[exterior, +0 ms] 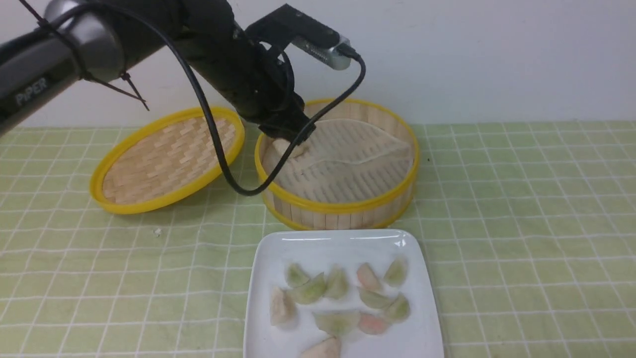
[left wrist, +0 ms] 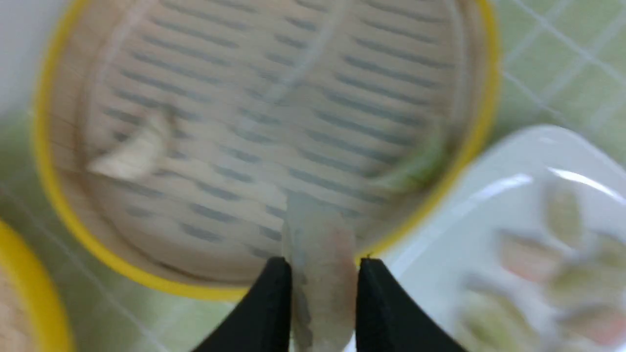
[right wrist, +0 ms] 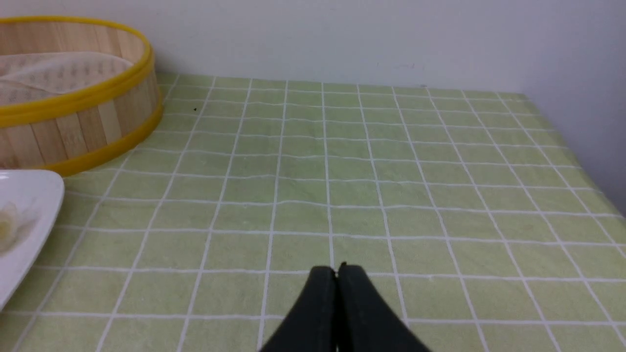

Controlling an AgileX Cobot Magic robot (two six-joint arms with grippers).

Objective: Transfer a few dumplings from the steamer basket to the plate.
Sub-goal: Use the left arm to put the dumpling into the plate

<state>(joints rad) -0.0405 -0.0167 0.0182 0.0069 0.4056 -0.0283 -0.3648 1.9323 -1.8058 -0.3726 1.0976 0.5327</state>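
My left gripper (exterior: 287, 135) hangs over the left side of the steamer basket (exterior: 338, 206), shut on a pale pinkish dumpling (left wrist: 320, 264) that sits upright between its black fingers (left wrist: 274, 303). A whitish dumpling shows just under the gripper in the front view (exterior: 284, 148). It lies on the basket's liner (exterior: 348, 154), and a blurred greenish one (left wrist: 415, 166) lies near the rim. The white plate (exterior: 271, 258) in front of the basket holds several dumplings (exterior: 338, 283). My right gripper (right wrist: 336, 270) is shut and empty over the green cloth.
The shallow woven lid (exterior: 164, 159) leans on the cloth left of the basket. A black cable (exterior: 223, 164) from the left arm droops between lid and basket. The basket (right wrist: 73, 112) and plate edge (right wrist: 29, 205) lie left of the right gripper. A wall runs behind.
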